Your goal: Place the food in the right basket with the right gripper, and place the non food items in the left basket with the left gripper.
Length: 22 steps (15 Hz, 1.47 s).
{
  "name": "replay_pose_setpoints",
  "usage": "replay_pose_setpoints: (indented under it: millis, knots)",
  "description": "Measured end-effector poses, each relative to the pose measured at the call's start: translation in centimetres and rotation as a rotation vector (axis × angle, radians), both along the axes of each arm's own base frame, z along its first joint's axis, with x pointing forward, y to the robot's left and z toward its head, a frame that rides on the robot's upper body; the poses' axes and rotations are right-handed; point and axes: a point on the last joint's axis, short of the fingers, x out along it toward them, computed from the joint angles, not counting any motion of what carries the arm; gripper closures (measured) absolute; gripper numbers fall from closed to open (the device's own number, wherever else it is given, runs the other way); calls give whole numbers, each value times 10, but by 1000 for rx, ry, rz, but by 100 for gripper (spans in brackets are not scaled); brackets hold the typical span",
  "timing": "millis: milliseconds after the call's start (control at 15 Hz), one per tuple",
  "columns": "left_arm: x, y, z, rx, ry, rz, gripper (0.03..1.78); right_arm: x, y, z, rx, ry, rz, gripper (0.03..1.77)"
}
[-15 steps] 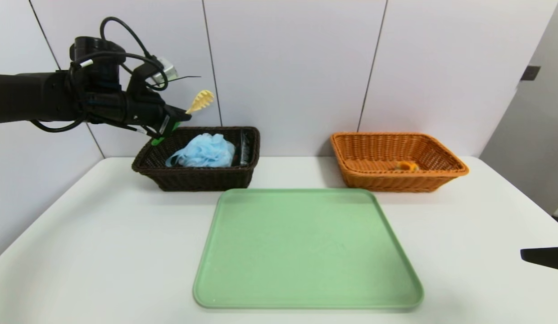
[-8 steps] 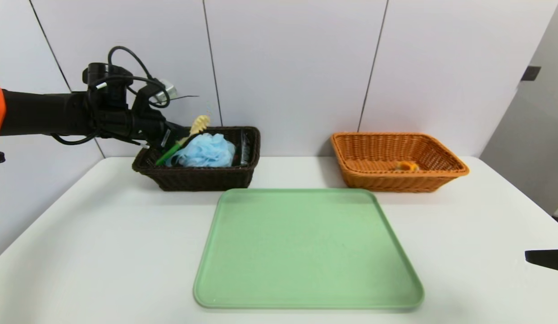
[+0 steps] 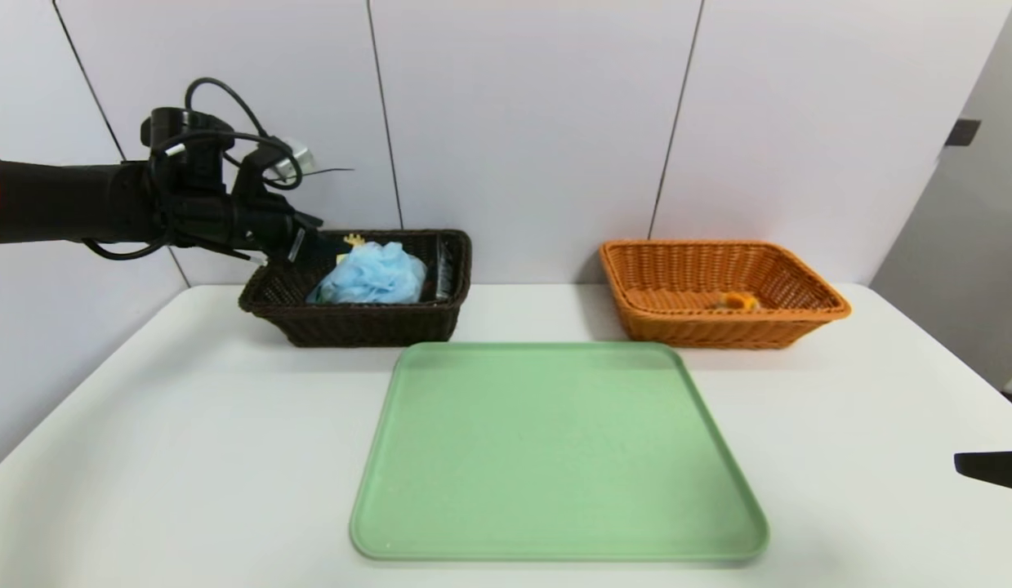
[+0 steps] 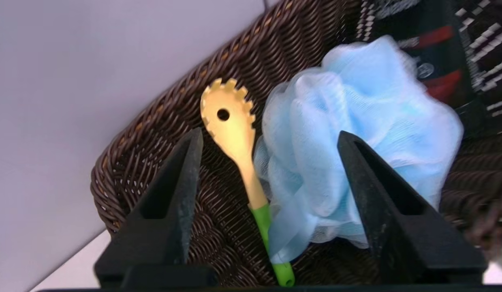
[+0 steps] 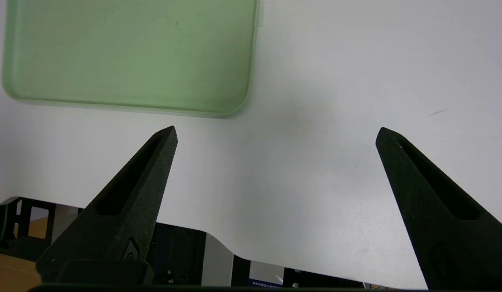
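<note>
Left end effector (image 3: 305, 237) hung over the left rim of the dark basket (image 3: 350, 322), its fingers (image 4: 174, 190) spread apart and gripping nothing. Between them, in the left wrist view, the spoon (image 4: 234, 134) lay inside that basket, its toothed yellow head up against the woven wall and its green handle just beside the blue sponge (image 4: 356, 121), which touched it. A black bottle (image 4: 433, 61) lay to the right of the sponge. Right end effector (image 5: 275, 134) was parked low over the near right edge of the white counter (image 3: 187, 425), released and wide, holding nothing. An orange item (image 3: 736, 301) sat in the orange basket (image 3: 718, 327). Nothing lay on the green tray (image 3: 555, 449).
</note>
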Motion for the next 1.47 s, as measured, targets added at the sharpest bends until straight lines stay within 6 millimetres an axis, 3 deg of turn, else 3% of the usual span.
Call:
replay_pose_setpoints:
  millis: [133,333,667,933,1133,1467]
  knots:
    - [-14,-3,18,-60,-3,24,49,0,0,0,0,-2,-5,10]
    - [-52,-14,41,-193,53,106,37,-1,-2,1,-1,-9,-18,10]
    - [-142,-10,53,-241,136,367,24,-5,-5,6,-20,-98,-65,10]
    - [-221,-2,47,-322,215,610,19,-14,-7,9,-35,-147,-44,10]
    - [-272,1,40,-341,210,670,16,-23,-9,10,-73,-186,-6,10]
    - [-331,4,28,-359,160,665,14,-52,-18,4,-83,-230,-31,10]
